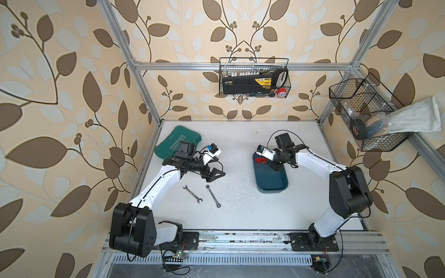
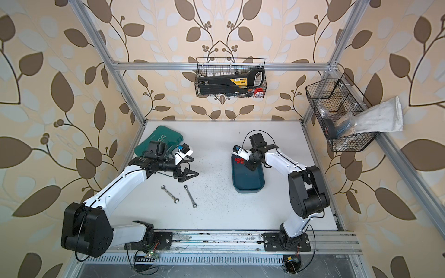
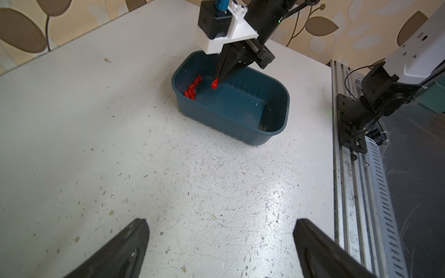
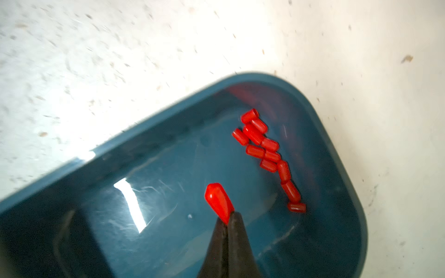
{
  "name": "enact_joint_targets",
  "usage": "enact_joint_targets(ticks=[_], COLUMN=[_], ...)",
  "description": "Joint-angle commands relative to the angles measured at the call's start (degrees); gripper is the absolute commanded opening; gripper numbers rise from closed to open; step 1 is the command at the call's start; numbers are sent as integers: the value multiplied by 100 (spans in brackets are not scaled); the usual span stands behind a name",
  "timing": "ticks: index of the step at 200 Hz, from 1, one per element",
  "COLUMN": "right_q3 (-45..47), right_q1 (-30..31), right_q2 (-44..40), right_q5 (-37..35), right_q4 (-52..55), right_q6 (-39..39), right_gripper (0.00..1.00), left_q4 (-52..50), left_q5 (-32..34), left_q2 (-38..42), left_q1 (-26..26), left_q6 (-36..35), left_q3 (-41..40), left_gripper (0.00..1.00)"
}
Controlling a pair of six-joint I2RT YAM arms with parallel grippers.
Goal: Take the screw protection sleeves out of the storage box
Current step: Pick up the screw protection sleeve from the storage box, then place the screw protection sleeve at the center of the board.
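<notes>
White letters reading "EXPLOIT" run across the green tool case (image 1: 178,142), which lies at about 10 o'clock on the table (image 1: 240,144). The black-and-yellow case (image 1: 250,83) in the wire basket (image 1: 286,72) on the 12 o'clock wall carries a yellow label whose print is too small to read. The screw protection sleeves (image 4: 267,149) are short, glossy, bright red tubes, about ten of them. They lie touching one another in a loose chain at the 11 o'clock end of the storage box (image 1: 272,185), a shallow dark teal tray with rounded corners at 3 o'clock on the table. One more, the held sleeve (image 4: 219,201), is apart from that chain. Its pinched end is squeezed flat and its free end is rounded. The right gripper (image 4: 227,222) has its fingers pressed together on that end. Its arm rises from the base at 5 o'clock, the forearm runs toward 10 o'clock, and the wrist tips down into the box. The left gripper (image 3: 219,221) holds nothing, its fingers spread wide. It hangs above bare table at about 9 o'clock and points toward 3 o'clock. Its arm reaches up from 7 o'clock. Two wrenches (image 1: 192,190) lie side by side just on its 6 o'clock side.
</notes>
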State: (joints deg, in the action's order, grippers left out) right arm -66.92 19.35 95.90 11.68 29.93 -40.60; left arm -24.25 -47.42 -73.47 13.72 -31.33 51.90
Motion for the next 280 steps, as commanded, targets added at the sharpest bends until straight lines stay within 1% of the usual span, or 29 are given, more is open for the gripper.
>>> enact_joint_targets(ticks=[1, 24, 49, 73, 92, 120, 149, 155, 175, 196, 212, 229, 248, 264, 280], right_q3=[-428, -840, -1470, -1985, -2322, -2591, -2726, -2748, -2705, -2706, -2681, -2591, -2237, -1812, -1382], right_q1=[469, 941, 1382, 1661, 1806, 1971, 2002, 1995, 1985, 1976, 1933, 1891, 1785, 1635, 1400], right_q2=[-88, 317, 1127, 1891, 2337, 2772, 3002, 3002, 2899, 2671, 2397, 2023, 1419, 856, 348], right_q5=[289, 90, -191, -514, -598, -676, -771, -801, -800, -747, -613, -488, -236, -74, 67], right_q4=[188, 123, 129, 48, 72, 169, 295, 344, 427, 620, 757, 930, 1009, 1036, 1065], right_q6=[402, 491, 597, 705, 789, 851, 940, 919, 847, 786, 772, 738, 597, 411, 178], right_gripper=[0, 0, 0, 0, 0, 0, 0, 3, 19, 38, 44, 47, 47, 48, 48], left_q4=[123, 219, 279, 343, 419, 364, 335, 330, 275, 201, 141, 108, 120, 91, -23], left_q5=[110, 55, 217, 507, 635, 564, 421, 403, 302, 162, 40, -127, -316, -373, -408], left_q2=[123, 201, 285, 348, 377, 369, 369, 369, 375, 369, 369, 343, 243, 85, -107], left_q1=[-255, -719, -1038, -1162, -1222, -1240, -1240, -1240, -1240, -1240, -1240, -1226, -1182, -993, -699], left_q6=[141, 393, 555, 654, 755, 759, 734, 734, 684, 578, 512, 505, 532, 468, 182], left_q3=[13, 27, 48, 40, 22, 39, 20, 15, 21, 21, 25, 48, 73, 109, 187], left_gripper=[99, 99, 99, 99, 99, 99, 99, 99, 99, 99, 99, 99, 99, 99, 99])
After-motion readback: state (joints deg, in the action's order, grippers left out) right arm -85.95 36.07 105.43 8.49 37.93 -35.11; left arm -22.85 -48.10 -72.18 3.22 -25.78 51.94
